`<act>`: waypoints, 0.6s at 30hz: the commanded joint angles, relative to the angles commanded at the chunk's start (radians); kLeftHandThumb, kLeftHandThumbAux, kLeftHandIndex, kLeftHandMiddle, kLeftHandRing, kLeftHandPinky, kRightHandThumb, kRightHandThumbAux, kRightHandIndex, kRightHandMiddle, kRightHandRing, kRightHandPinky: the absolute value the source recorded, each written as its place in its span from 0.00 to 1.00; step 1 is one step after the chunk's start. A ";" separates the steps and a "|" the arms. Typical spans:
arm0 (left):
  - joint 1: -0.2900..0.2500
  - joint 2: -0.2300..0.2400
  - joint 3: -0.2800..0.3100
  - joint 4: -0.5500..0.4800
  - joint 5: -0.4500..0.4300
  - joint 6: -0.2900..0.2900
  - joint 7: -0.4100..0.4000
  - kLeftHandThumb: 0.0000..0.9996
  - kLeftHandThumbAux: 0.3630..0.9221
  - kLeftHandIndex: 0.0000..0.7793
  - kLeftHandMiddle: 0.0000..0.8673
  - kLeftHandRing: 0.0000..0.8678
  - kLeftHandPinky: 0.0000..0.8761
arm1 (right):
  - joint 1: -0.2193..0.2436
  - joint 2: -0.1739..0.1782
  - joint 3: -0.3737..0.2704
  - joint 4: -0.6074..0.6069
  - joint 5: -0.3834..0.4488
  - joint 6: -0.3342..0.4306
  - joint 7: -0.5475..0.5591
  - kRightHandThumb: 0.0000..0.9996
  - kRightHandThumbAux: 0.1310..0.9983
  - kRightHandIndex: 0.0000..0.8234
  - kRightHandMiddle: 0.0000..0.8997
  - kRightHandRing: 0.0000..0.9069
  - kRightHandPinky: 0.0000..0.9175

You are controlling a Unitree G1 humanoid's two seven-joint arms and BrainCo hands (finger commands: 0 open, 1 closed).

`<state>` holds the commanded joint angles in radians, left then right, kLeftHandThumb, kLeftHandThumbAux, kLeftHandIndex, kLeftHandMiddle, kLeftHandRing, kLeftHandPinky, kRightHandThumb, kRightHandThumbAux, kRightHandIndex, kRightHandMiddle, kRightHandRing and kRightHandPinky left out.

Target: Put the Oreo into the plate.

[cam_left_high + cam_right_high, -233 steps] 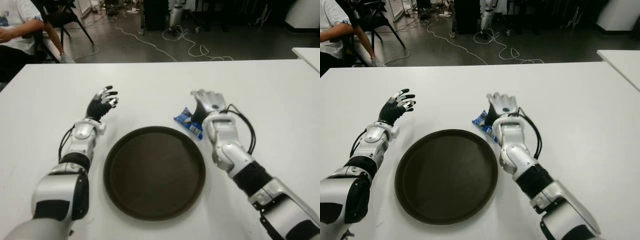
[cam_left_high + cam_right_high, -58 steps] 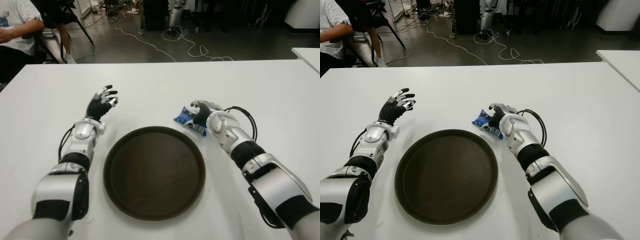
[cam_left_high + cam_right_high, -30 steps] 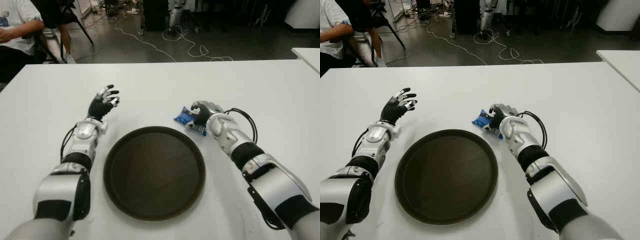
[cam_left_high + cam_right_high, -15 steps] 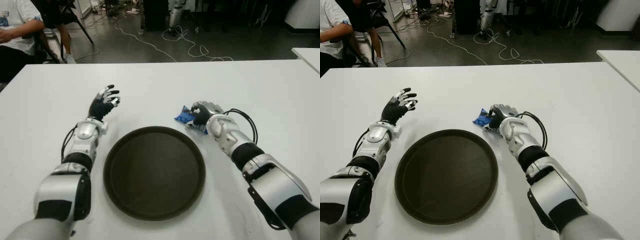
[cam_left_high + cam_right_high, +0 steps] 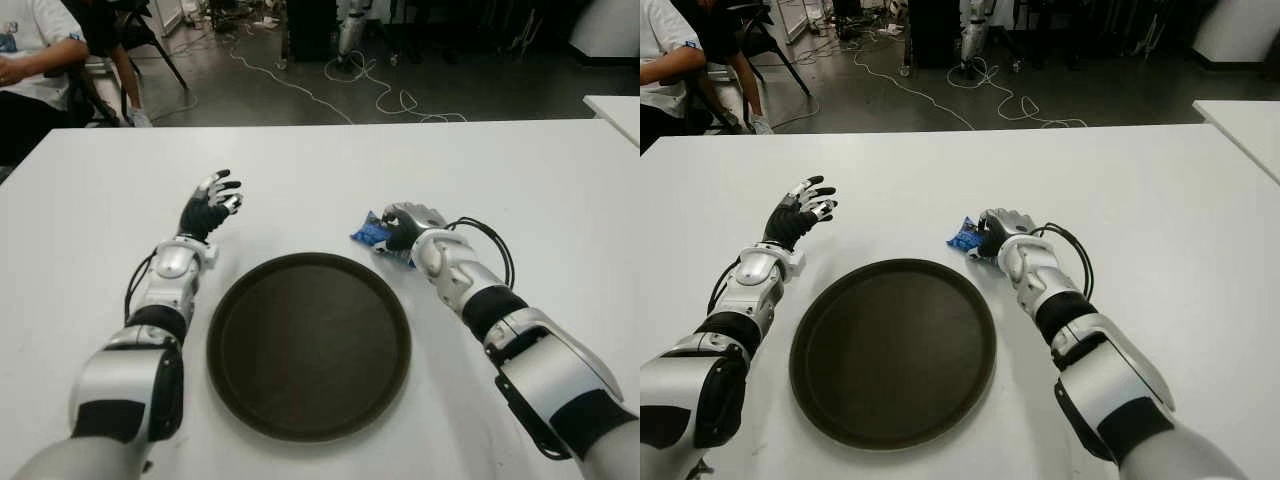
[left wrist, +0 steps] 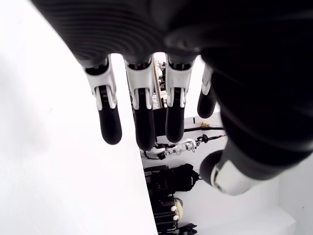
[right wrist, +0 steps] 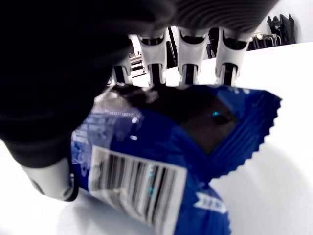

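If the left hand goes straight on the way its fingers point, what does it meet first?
Probably nothing: the open left hand points away over bare white table, and its path looks free to the far edge.

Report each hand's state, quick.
Left hand: open, holding nothing, left of the plate.
Right hand: closed on the blue Oreo packet, beyond the plate's right rim.

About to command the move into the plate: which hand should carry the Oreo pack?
Right. The right hand is already curled around the Oreo pack, just beyond the plate rim. The left hand is open and empty on the plate's far-left side.
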<state>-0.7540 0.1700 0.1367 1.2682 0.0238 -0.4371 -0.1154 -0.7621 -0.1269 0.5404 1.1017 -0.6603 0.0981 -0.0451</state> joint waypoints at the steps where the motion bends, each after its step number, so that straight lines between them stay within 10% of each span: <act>1: 0.000 0.000 -0.001 0.000 0.000 0.001 -0.001 0.09 0.59 0.15 0.25 0.26 0.27 | 0.001 -0.001 -0.003 -0.003 0.003 -0.001 -0.003 0.23 0.61 0.43 0.40 0.44 0.50; 9: -0.001 0.001 -0.002 0.000 0.002 0.003 -0.003 0.09 0.59 0.15 0.24 0.25 0.28 | 0.000 -0.002 -0.011 -0.006 0.008 0.009 -0.018 0.27 0.64 0.50 0.50 0.49 0.53; 11: -0.001 0.001 -0.002 0.001 0.002 0.003 -0.003 0.09 0.58 0.15 0.24 0.25 0.28 | -0.001 -0.004 -0.011 -0.004 0.007 0.004 -0.021 0.51 0.67 0.51 0.55 0.52 0.55; 18: 0.000 0.000 0.000 0.002 0.000 0.001 -0.005 0.10 0.57 0.15 0.24 0.26 0.27 | -0.001 -0.011 -0.014 0.001 0.011 -0.021 -0.031 0.67 0.68 0.52 0.67 0.64 0.63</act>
<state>-0.7540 0.1703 0.1367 1.2703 0.0237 -0.4363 -0.1200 -0.7632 -0.1379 0.5262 1.1025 -0.6494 0.0769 -0.0762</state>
